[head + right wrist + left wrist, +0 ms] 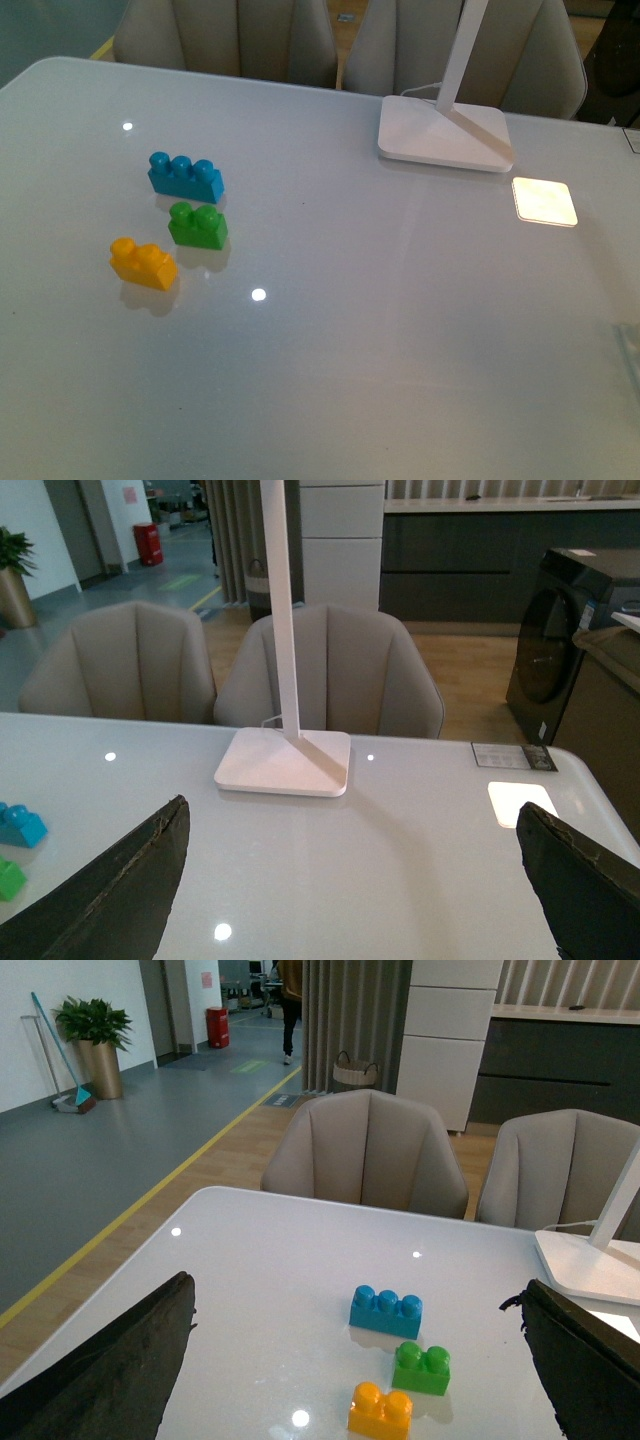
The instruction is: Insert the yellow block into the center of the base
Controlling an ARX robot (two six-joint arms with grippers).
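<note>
Looking out through my left gripper (355, 1285), I've got both dark fingers (115, 1370) spread wide and nothing held. The yellow block (380, 1410) lies on the white table (330, 380) in the gap between them, a little nearer the finger on the lamp's side, and neither finger touches it. It stands upright, two studs up, on the left part of the table, and it is the nearest of three bricks to me. The green brick (421, 1368) is just beside it, one step further out, and the blue brick (386, 1311) lies beyond that.

Over on my right gripper (352, 808), it's the same story: fingers (110, 890) wide apart, empty. They face the lamp foot (284, 762), well apart from the yellow block. A bright square of glare (545, 201) sits on the table just beside the lamp foot.
</note>
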